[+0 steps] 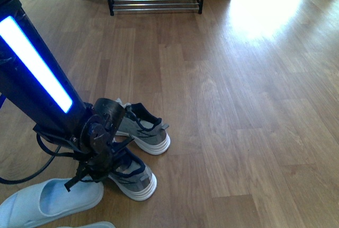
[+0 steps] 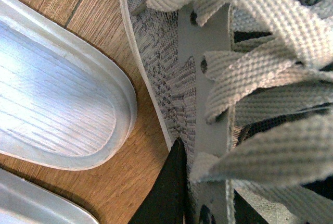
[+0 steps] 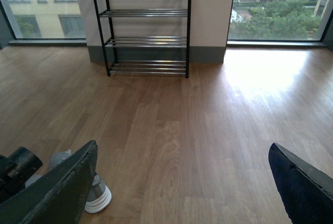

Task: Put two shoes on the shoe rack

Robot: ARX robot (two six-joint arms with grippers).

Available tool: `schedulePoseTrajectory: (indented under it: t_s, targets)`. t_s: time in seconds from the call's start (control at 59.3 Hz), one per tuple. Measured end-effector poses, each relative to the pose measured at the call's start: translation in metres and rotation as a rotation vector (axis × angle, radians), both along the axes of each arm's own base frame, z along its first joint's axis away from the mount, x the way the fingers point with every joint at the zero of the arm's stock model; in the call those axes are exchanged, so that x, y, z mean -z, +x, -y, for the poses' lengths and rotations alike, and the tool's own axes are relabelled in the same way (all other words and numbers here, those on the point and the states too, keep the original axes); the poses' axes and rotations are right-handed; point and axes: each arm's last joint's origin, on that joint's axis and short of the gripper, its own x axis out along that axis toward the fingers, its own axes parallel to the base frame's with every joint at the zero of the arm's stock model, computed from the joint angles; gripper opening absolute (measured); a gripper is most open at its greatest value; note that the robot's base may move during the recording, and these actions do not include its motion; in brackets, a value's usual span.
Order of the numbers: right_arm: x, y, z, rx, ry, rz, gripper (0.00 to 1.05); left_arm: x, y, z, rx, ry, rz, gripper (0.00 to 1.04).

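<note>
- While the rack (image 3: 147,40) stands bare, no shoe is placed yet.
- Left gripper (image 1: 98,156) sits on the near sneaker (image 1: 132,177); whether it grips cannot be told.
- Right gripper (image 3: 182,182) hangs spread wide, holding nothing.
- Far sneaker (image 1: 145,127) and slides (image 1: 50,201) lie on the floor (image 1: 238,106).

No readable text; sneaker branding perhaps too blurred.

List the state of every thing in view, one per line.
Far sneaker, upright on floor, laced.
Near sneaker, upright on floor, laced.
Slide, upright on floor.
Rack, standing, no shoes on it.
Left pincer, low over near sneaker, grip unclear.
Right pincer, open, holding nothing.
</note>
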Motion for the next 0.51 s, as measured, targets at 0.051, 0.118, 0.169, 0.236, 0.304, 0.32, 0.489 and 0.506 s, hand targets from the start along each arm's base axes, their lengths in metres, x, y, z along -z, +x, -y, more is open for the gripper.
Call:
schedulePoseTrajectory:
  t_s: [0.051,0.118,0.169,0.236,0.304,0.32,0.489,0.506]
  targets:
    - [0.0000,0.0000,0.0000,0.000,0.000,0.000,0.95,0.0001,-0.0001,0.0000,0.000,0.000,0.000,0.02]
    - [0.0000,0.0000,0.0000,0.000,0.000,0.000,0.95,0.0000,0.0000,0.0000,0.000,0.000,0.000,0.02]
    - [0.0000,0.0000,0.0000,0.000,0.000,0.000,0.95,0.0000,0.0000,0.0000,0.000,0.000,0.000,0.02]
    - [0.0000,0.0000,0.0000,0.000,0.000,0.000,0.95,0.0001,-0.0001,-0.0003,-0.005,0.006,0.006,0.02]
    - [0.0000,0.0000,0.0000,0.000,0.000,0.000,0.95,0.0008,-0.0009,-0.0013,-0.033,0.036,0.045,0.02]
    - [0.0000,0.0000,0.0000,0.000,0.000,0.000,0.95,0.0008,-0.0009,-0.0014,-0.038,0.037,0.046,0.02]
    - [0.0000,0.0000,0.0000,0.000,0.000,0.000,0.95,-0.0027,-0.0071,-0.0074,-0.126,-0.009,0.039,0.02]
    - [0.0000,0.0000,0.0000,0.000,0.000,0.000,0.95,-0.0046,-0.0087,-0.0086,-0.134,-0.019,0.041,0.02]
